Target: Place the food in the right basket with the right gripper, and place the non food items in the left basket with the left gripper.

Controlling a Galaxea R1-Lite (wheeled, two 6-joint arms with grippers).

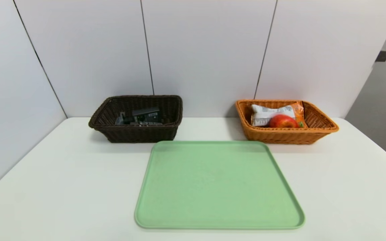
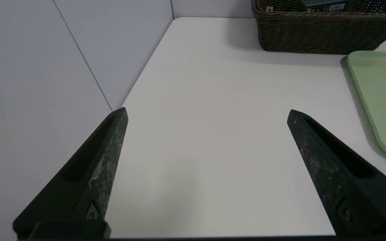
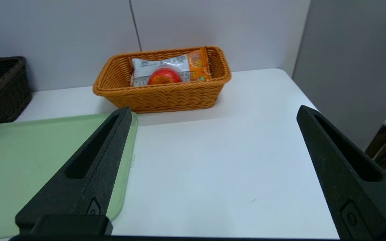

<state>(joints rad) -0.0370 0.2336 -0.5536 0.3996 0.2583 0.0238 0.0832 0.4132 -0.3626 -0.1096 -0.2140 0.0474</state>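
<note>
**Status.** Sorting appears complete, judging by where things lie. The green tray (image 1: 218, 187) at the middle of the desk (image 1: 62, 187) carries nothing, and no loose item shows on the desk in any view. Nothing seems left to move; at most the arms may have to settle.

**Left basket** (image 1: 136, 133), dark brown wicker, at the back of the desk against the wall, just beyond the tray's far left corner.
- Contents: non-food items (image 1: 141, 117). A grey case with a barcode label lies uppermost, tilted.
- Dark shapes lie beside and beneath it; the tube and the pump bottle cannot be told apart against the dark weave.
- Nothing red or orange shows inside.

**Right basket** (image 1: 285, 134), orange-tan wicker, at the back of the desk, just beyond the tray's far right corner and well apart from the left basket.
- Contents: food. A snack packet (image 1: 273, 113) lies along the far wall, white panel up, orange edge toward the right end.
- An apple (image 1: 282, 121) rests in front of the packet, touching it, near the front wall.
- No black or grey item shows inside.

**Left hand** (image 2: 206, 113), over bare desk on the left side, well short of the left basket. Fingers spread wide, nothing between them.

**Right hand** (image 3: 213, 110), over bare desk beside the tray's right edge, facing the right basket from a distance. Fingers spread wide, nothing held.

Neither hand shows in the head view.
</note>
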